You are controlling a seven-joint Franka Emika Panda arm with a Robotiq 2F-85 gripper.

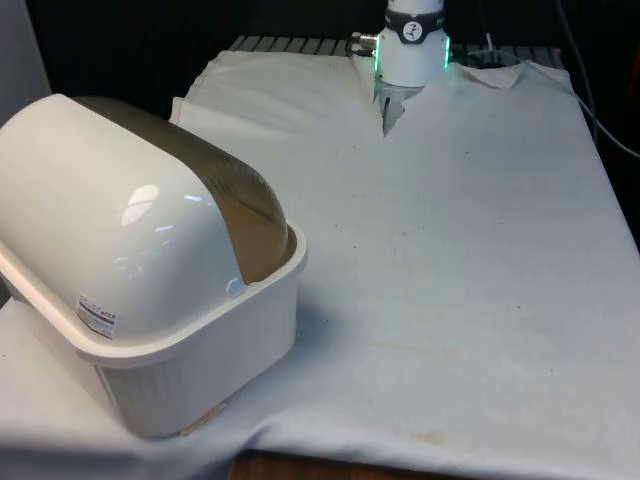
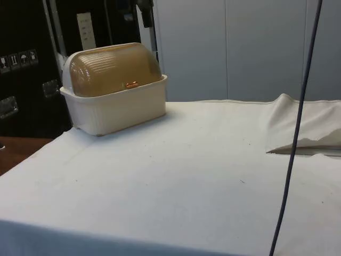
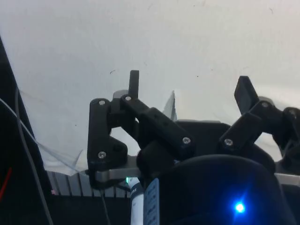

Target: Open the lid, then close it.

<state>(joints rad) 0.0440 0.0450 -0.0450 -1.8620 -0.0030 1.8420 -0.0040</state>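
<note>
Your pincer (image 3: 190,86) shows in the wrist view with its two black fingers (image 3: 134,83) spread wide apart and nothing between them, so you can take it as released; beneath it lies the white cloth (image 3: 187,33), bare under the fingertips, with a slit in the cloth just past the linkage. Looking at the front view, you find the bread box (image 1: 150,290) well apart from where the arm's white base (image 1: 412,45) stands, at the near corner on the front view's left; it turns its cream back towards you, and its brown ribbed lid (image 1: 235,205) curves down on the side away from you. Turning to the side view, you see the lid fully down, closed over the cream tub, with a small copper-coloured handle (image 2: 131,84) at its lower edge, just above the tub's rim.
</note>
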